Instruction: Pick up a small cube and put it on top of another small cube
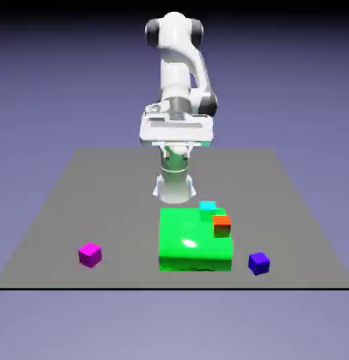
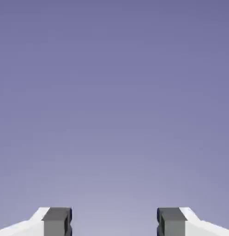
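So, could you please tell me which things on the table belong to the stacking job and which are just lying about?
Belong to the job:
- small dark blue cube
- small magenta cube
- hand, open and holding nothing

Just lying about:
- big green block
- orange cube
- cyan cube

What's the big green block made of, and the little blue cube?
The big green block looks like glossy plastic: a white glint shines on its top and its edges are rounded. The small dark blue cube looks like duller plastic, flat in colour with no glint. Both are rendered, so that's only a guess.
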`<action>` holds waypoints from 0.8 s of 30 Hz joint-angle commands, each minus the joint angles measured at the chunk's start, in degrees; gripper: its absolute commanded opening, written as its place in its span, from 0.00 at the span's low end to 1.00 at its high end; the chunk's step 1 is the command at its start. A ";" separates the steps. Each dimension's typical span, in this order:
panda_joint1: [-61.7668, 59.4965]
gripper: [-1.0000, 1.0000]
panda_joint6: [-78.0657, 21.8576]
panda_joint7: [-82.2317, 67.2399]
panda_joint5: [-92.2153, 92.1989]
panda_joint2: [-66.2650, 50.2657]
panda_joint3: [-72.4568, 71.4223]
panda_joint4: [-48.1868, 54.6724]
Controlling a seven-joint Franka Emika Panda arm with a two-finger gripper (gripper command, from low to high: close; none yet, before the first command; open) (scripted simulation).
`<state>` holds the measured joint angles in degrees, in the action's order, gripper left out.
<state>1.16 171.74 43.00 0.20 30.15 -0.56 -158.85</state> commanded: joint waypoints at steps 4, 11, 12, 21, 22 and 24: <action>1.58 0.50 -7.52 1.79 0.66 -8.31 -1.85 7.12; 4.35 0.50 -20.68 4.91 1.82 -22.84 -5.09 19.59; 4.74 0.50 -22.56 5.36 1.99 -24.92 -5.55 21.37; 8.30 0.50 -39.47 9.38 3.48 -43.61 -9.72 37.39; 8.70 0.50 -41.35 9.83 3.64 -45.69 -10.18 39.17; 9.49 0.50 -45.11 10.72 3.97 -49.84 -11.10 42.73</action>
<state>10.65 126.63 53.72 4.17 -19.68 -11.66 -116.13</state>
